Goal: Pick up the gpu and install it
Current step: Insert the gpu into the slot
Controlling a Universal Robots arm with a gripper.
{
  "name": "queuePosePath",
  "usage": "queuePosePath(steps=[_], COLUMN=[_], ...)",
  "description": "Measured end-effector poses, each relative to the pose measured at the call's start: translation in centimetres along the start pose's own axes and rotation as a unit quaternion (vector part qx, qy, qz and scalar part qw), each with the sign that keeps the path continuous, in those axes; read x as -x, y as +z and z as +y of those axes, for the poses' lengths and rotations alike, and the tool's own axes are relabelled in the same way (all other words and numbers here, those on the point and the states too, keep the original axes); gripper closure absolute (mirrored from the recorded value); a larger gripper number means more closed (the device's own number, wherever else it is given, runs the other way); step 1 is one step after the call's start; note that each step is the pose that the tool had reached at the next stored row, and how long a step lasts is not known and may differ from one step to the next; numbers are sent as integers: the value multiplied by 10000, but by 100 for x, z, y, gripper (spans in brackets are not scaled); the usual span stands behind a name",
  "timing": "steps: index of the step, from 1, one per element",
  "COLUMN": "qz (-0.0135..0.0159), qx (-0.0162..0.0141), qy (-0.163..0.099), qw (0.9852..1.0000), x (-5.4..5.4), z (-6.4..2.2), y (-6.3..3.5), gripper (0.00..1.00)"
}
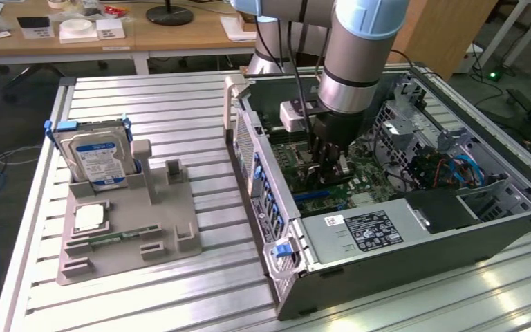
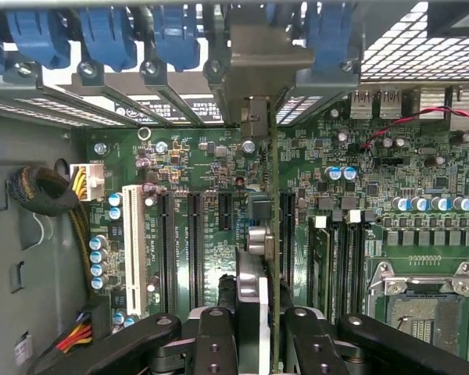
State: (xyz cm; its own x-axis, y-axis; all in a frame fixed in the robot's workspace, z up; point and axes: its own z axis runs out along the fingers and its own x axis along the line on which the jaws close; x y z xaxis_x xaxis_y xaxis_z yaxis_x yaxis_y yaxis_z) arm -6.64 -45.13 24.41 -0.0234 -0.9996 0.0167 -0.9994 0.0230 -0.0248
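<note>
Gripper [image 2: 254, 344] reaching down inside open computer case [image 1: 487, 235], jaws partly closed and clamping gpu [image 2: 272, 234] edge-on between fingers [image 2: 216, 340]. Card standing upright over motherboard [image 2: 375, 172], hanging above black expansion slots [image 2: 194, 250], silver bracket end pointing toward rear slot covers with blue clips [image 2: 109, 35]. Hard drive [image 1: 97, 158] standing in grey holder [image 1: 127, 228] on table, well apart, at exterior view's left.
</note>
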Motion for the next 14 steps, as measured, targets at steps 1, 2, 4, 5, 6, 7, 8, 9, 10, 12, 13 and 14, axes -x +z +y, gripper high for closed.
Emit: queuePosePath(steps=[1,2,4,5,6,7,8,9,10,12,13,14], qz=[0,1,1,1,1,0,-1,-1,-2,-1,-2,-3], qx=[0,-1,-4,-8,-14,-21,-26,-28,-28,-29,-29,-29], qy=[0,-1,-3,-6,-9,-11,-13,-15,-16,-16,-16,-16], qw=[10000,10000,10000,10000,10000,10000,10000,10000,10000,10000,10000,10000], x=[0,0,1,1,1,1,2,2,2,2,2,3], z=[0,0,-1,-1,-1,-1,-1,-1,-1,0,0,1], y=[0,0,3,4,5,5,6,6,6,7,10,16], gripper=[72,72,72,72,72,72,72,72,72,72,72,72])
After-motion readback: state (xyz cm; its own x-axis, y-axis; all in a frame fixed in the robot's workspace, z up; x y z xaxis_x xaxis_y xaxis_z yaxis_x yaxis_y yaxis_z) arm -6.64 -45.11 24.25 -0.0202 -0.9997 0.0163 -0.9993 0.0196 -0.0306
